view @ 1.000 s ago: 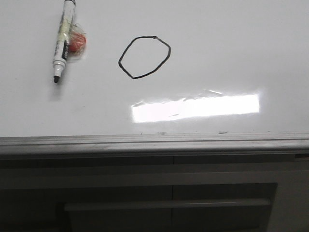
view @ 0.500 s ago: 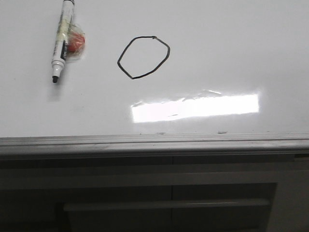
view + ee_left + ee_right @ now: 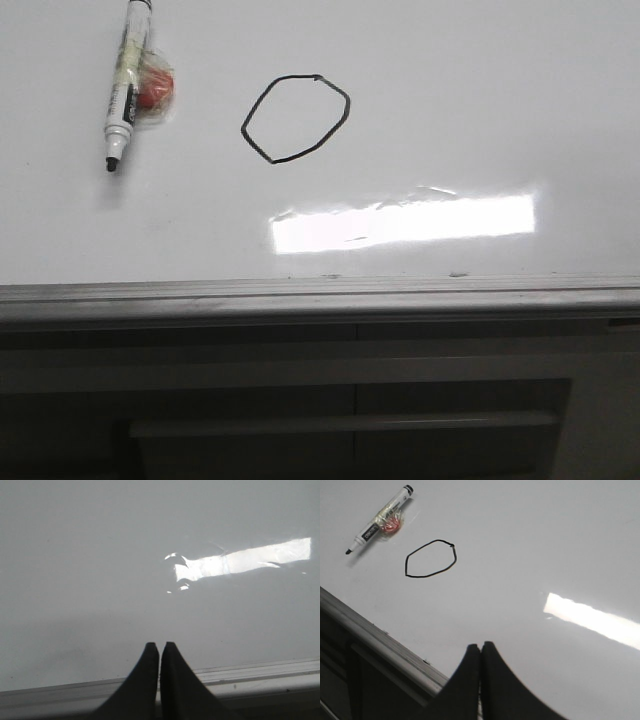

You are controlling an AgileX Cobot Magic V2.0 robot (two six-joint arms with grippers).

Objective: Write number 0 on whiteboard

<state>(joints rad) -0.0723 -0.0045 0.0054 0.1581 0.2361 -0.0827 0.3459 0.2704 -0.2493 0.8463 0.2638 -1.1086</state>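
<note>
Your thin black lopsided loop, the number 0 [image 3: 296, 118], is closed on the glossy white whiteboard [image 3: 480, 100]; both grippers, left [image 3: 159, 647] and right [image 3: 480, 647], pinched empty; nothing left but parking.

Left pincer [image 3: 159, 647], right pincer [image 3: 480, 647] closed

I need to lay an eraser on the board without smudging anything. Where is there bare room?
The whiteboard is bare right of the number 0, and between the glare and the edge rail. It is crowded at far left, around the marker.
</note>
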